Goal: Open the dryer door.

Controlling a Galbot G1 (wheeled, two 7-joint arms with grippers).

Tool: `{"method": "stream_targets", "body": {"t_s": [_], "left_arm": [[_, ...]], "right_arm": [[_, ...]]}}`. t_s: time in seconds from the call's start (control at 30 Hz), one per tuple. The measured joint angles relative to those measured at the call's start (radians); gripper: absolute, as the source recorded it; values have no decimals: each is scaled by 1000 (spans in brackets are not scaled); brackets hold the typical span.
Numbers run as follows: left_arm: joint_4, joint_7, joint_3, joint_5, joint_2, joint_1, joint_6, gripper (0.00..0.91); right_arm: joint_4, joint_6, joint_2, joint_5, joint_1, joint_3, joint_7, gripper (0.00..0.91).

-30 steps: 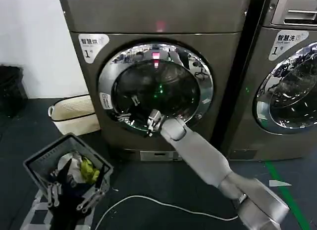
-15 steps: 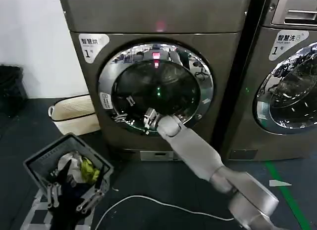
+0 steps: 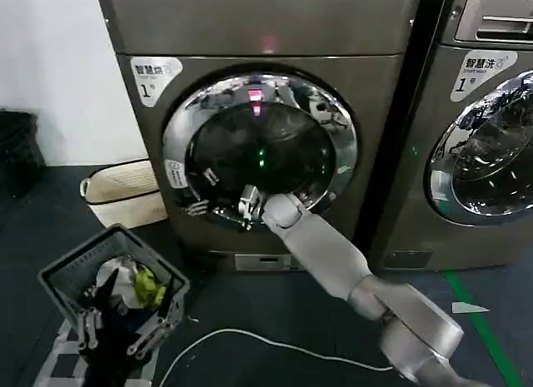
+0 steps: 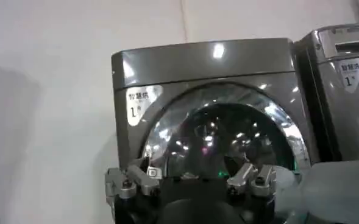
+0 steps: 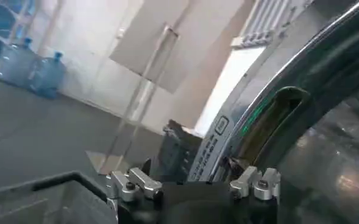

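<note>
The right claw [image 3: 246, 205] is held, fingers spread, at the lower chrome rim of the just-opening dryer door [image 3: 260, 150]; the left claw [image 3: 125, 337] is parked spread over a laundry basket [image 3: 62, 275].

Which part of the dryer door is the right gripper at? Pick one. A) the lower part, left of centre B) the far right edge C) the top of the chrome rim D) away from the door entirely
A: the right gripper sits low on the dryer door, left of centre.

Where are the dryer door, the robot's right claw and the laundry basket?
dryer door [image 3: 337, 125], head view, on its shiny chrome rim.
right claw [image 3: 241, 205], head view, at its fingertips by the door's lower rim.
laundry basket [image 3: 62, 273], head view, on its grey rim.
</note>
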Motion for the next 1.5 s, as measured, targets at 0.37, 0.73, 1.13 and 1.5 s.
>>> {"method": "stream_targets", "body": {"t_s": [0.37,0.73,1.13,1.5], "left_arm": [[0,1,-89,-114,23,-61,49,907],[79,26,-218,-216,61,-143,133,907],[111,37,-284,-256,88,-206,176,907],[153,48,-323,-310,141,-276,208,907]], "right_arm": [[150,-15,-90,92,-47,-26,-86,907],[312,-20,-200,208,-94,-21,-227,907],[433,-15,-318,293,-144,0,-416,907],[565,-22,-428,313,-205,29,-504,907]]}}
